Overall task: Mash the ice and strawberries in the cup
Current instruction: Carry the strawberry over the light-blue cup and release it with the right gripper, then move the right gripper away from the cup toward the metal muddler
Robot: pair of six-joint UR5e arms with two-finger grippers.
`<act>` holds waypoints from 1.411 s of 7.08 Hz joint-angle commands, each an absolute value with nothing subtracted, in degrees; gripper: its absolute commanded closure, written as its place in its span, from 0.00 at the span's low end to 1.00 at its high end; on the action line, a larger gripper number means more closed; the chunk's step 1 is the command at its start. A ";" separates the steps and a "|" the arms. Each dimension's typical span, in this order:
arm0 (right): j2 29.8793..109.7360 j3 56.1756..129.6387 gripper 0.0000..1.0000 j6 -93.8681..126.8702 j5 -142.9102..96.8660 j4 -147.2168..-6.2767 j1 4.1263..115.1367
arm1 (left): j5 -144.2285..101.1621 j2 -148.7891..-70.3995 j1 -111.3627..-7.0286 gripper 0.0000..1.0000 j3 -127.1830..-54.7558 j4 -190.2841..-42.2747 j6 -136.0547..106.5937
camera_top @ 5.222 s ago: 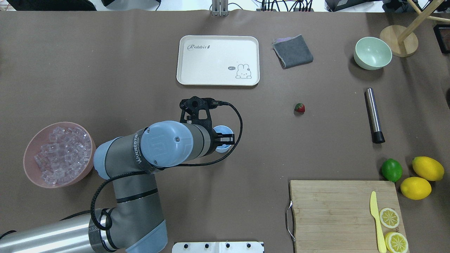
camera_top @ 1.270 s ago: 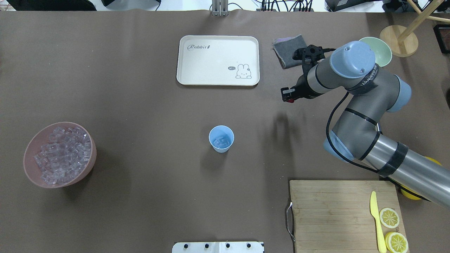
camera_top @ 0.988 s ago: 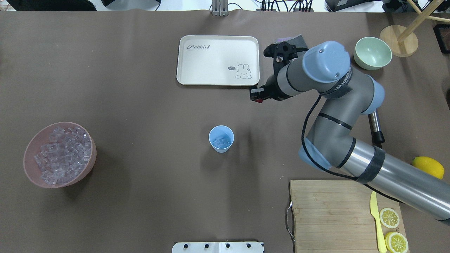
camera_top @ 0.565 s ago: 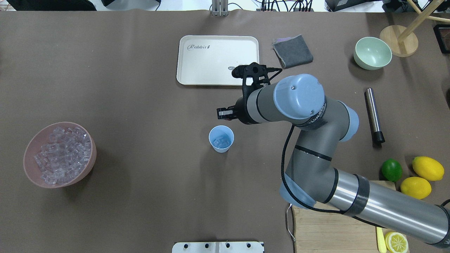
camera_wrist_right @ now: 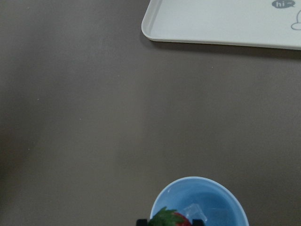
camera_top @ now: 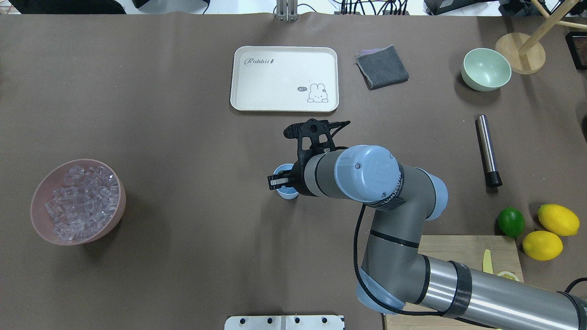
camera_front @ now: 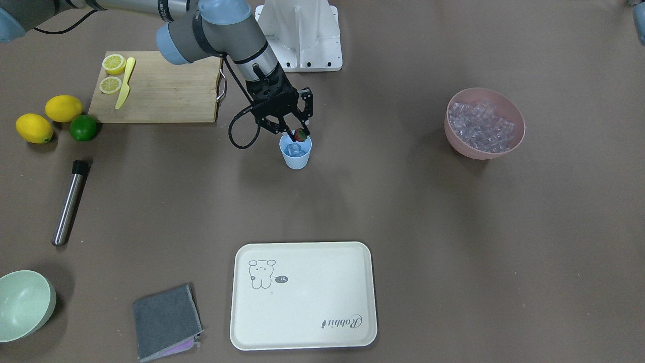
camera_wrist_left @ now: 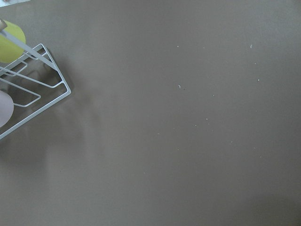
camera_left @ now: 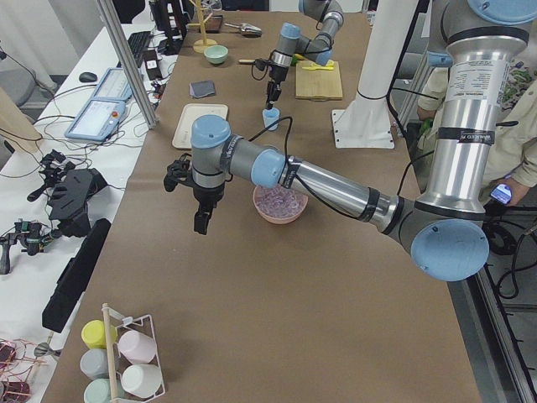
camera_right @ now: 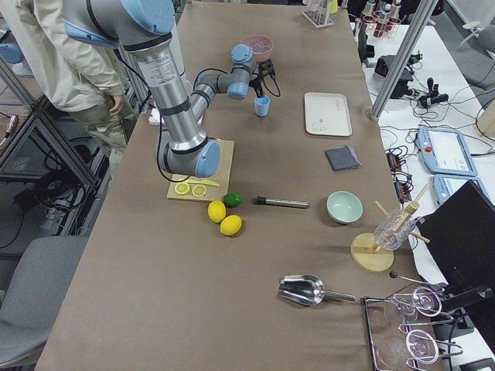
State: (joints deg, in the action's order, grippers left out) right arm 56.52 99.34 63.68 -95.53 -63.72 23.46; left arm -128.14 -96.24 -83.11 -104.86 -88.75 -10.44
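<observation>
Right hand (camera_front: 298, 132) grips the strawberry (camera_front: 301, 134) above the cup (camera_front: 296, 157); ice (camera_wrist_right: 192, 210) partly hidden inside; left hand (camera_left: 201, 222) opening cannot be determined.

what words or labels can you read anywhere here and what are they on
"Rabbit": script lettering at a corner of the cream tray.
"hi~": in the dark speech bubble beside the rabbit drawing on the same tray.
Lettering on the right arm, along its wrist band: too small to read.
Nothing else legible.

strawberry (camera_front: 301, 135) over cup (camera_front: 296, 160), ice (camera_front: 294, 148) inside — tray (camera_front: 302, 302) beyond
</observation>
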 commanded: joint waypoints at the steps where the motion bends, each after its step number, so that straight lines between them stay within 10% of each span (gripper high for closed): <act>1: 56.95 99.23 1.00 63.02 -95.62 -64.25 24.77 | -128.14 -96.24 -83.14 0.02 -104.94 -88.77 -10.46; 3: 57.30 99.14 0.01 63.28 -95.45 -64.25 24.87 | -128.14 -96.24 -83.06 0.02 -104.85 -88.77 -10.46; 10: 69.30 104.25 0.00 48.27 -123.61 -82.61 53.63 | -128.14 -96.94 -82.97 0.02 -105.64 -88.85 -10.46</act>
